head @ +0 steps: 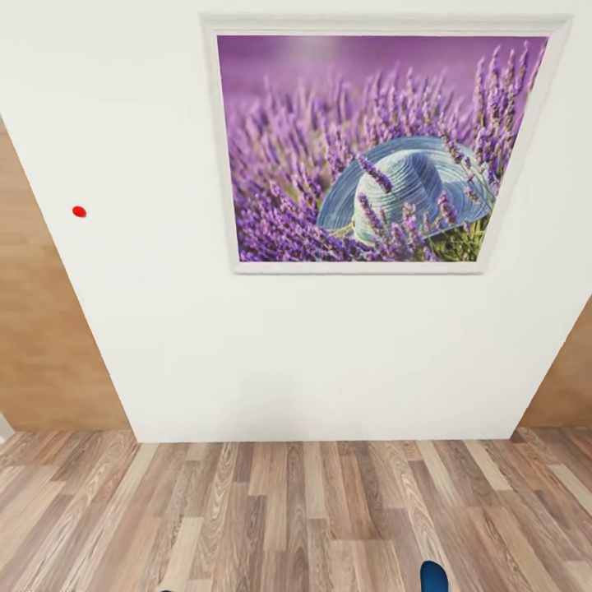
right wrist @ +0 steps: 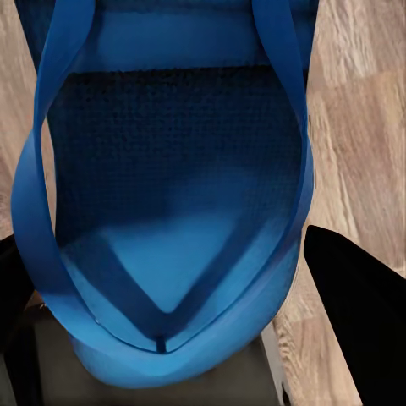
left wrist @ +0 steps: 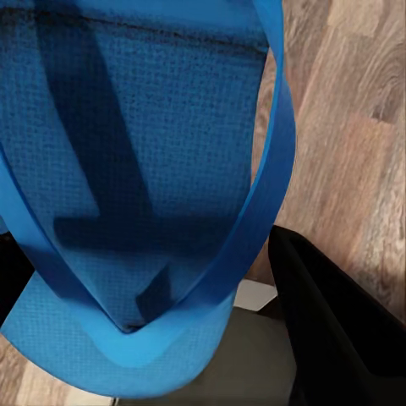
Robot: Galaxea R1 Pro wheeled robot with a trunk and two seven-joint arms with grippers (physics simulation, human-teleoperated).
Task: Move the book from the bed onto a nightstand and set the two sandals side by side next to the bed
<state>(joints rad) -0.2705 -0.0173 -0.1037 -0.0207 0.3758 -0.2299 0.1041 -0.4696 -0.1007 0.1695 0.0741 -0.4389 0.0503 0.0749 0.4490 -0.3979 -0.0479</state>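
A white wall (head: 247,362) with a lavender picture (head: 378,148) faces the head camera above plank floor (head: 288,510). One sandal (left wrist: 152,194) crowds the left gripper, another sandal (right wrist: 169,186) the right; whether either gripper clamps cannot be told.

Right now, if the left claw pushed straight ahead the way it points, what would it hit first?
The blue sandal it seems to be carrying sits right at the left claw. Beyond the sandal, the wood-plank floor comes next, though how far off is unclear.
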